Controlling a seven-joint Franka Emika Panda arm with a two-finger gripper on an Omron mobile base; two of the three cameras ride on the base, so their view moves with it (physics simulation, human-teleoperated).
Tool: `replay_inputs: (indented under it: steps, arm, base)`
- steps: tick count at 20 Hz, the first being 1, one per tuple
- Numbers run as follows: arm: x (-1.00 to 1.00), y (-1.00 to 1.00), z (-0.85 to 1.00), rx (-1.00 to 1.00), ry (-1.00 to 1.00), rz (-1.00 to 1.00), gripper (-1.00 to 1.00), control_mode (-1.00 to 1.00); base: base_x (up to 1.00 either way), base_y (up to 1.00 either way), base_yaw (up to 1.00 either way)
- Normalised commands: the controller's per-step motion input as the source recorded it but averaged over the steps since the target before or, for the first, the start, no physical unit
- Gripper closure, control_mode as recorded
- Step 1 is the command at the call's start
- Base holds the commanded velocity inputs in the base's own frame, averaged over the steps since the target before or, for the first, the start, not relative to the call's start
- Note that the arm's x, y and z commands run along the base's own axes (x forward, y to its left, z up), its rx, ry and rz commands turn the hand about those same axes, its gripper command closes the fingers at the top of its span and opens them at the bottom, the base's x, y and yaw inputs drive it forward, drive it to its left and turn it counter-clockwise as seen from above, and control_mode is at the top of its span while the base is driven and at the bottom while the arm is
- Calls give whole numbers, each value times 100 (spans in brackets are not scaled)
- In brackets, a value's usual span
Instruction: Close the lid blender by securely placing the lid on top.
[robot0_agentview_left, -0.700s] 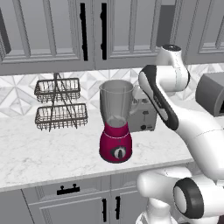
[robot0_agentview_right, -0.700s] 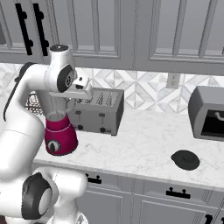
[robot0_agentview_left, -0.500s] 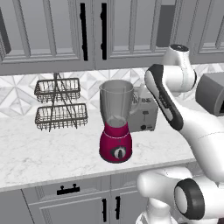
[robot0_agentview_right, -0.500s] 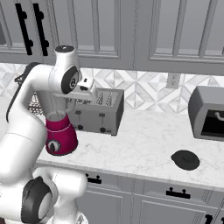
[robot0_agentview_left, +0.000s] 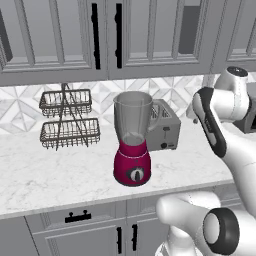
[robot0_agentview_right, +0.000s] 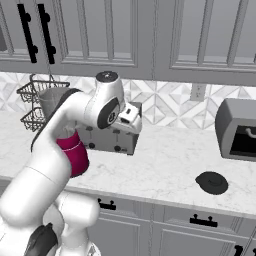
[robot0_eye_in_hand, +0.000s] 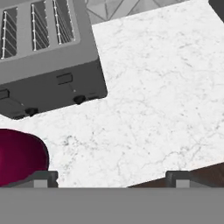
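Observation:
The blender stands on the counter with its clear grey jar (robot0_agentview_left: 132, 119) uncovered on top of the crimson base (robot0_agentview_left: 132, 165). In the right base view my arm hides most of the blender (robot0_agentview_right: 73, 152). Far to the right, near the counter's front edge, the dark lid (robot0_agentview_right: 212, 182) lies flat. My gripper (robot0_eye_in_hand: 110, 178) hangs open over bare counter, beside the blender's base (robot0_eye_in_hand: 19, 155) and in front of the toaster, with nothing between its fingertips. My hand (robot0_agentview_right: 129, 114) is level with the toaster's top, well left of the lid.
A silver toaster (robot0_agentview_left: 167, 127) (robot0_eye_in_hand: 48, 57) stands just behind and right of the blender. A two-tier wire basket rack (robot0_agentview_left: 67, 120) is at the back left. A dark boxy appliance (robot0_agentview_right: 240, 130) sits at the far right. Marble counter (robot0_agentview_right: 165, 165) lies between the toaster and the lid.
My arm has swung to the right, away from the blender jar and across the front of the toaster. The blender, lid and base have stayed put.

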Motion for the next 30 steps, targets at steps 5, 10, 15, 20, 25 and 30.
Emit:
replay_inputs:
  steps: [5, 10, 15, 20, 25, 30]
  arm:
    - [14, -94, -47, -1, 0, -14, -100, -100]
    - [-4, -100, -33, 4, 2, -30, -100, -100]
    - [-35, -100, -24, 14, 0, -29, -100, -100]
    - [-53, -98, -10, 19, -3, -24, -100, -100]
    - [-24, -80, 0, 16, 0, -23, -100, -100]
    - [-3, -48, 0, 8, 0, -12, -100, -100]
  base:
    - [0, 0, 0]
    - [0, 0, 0]
    - [0, 0, 0]
    - [0, 0, 0]
    - [0, 0, 0]
    - [0, 0, 0]
